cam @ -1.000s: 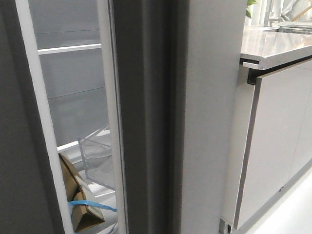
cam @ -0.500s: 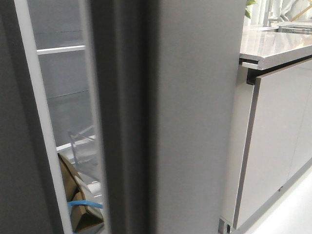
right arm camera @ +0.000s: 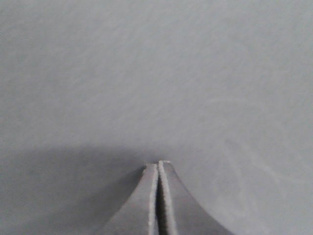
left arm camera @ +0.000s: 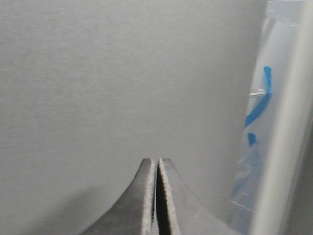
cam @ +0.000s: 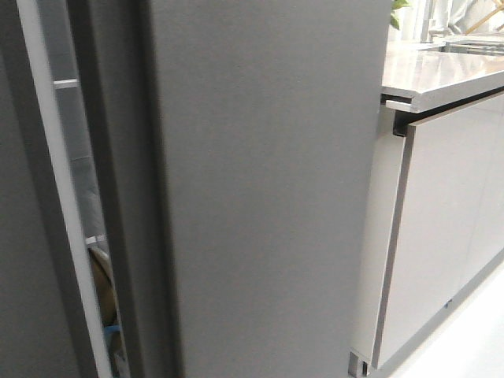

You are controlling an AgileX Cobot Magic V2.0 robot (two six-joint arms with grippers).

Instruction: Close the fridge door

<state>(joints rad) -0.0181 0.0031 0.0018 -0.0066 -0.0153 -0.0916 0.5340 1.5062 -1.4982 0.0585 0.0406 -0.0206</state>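
Note:
The fridge door (cam: 268, 197) is a tall matte dark grey panel that fills the middle of the front view, with its thick darker side edge (cam: 118, 205) to the left. Only a narrow gap (cam: 79, 181) to the fridge inside shows beside that edge. My left gripper (left arm camera: 157, 160) is shut and empty, its tips at the door's flat face (left arm camera: 122, 78), near the panel's edge. My right gripper (right arm camera: 158, 163) is shut and empty, its tips against the door's face (right arm camera: 156, 73). Neither gripper shows in the front view.
The other dark grey fridge panel (cam: 24, 260) stands at the far left. Glossy pale grey cabinet doors (cam: 441, 228) under a pale countertop (cam: 441, 75) stand at the right. A brown package with a blue band (cam: 106, 311) sits inside the fridge; blue shapes (left arm camera: 259, 107) show past the door's edge.
The fridge door has swung to the left. The gap to the fridge inside has narrowed to a thin strip, hiding the clear bin and most of the brown package.

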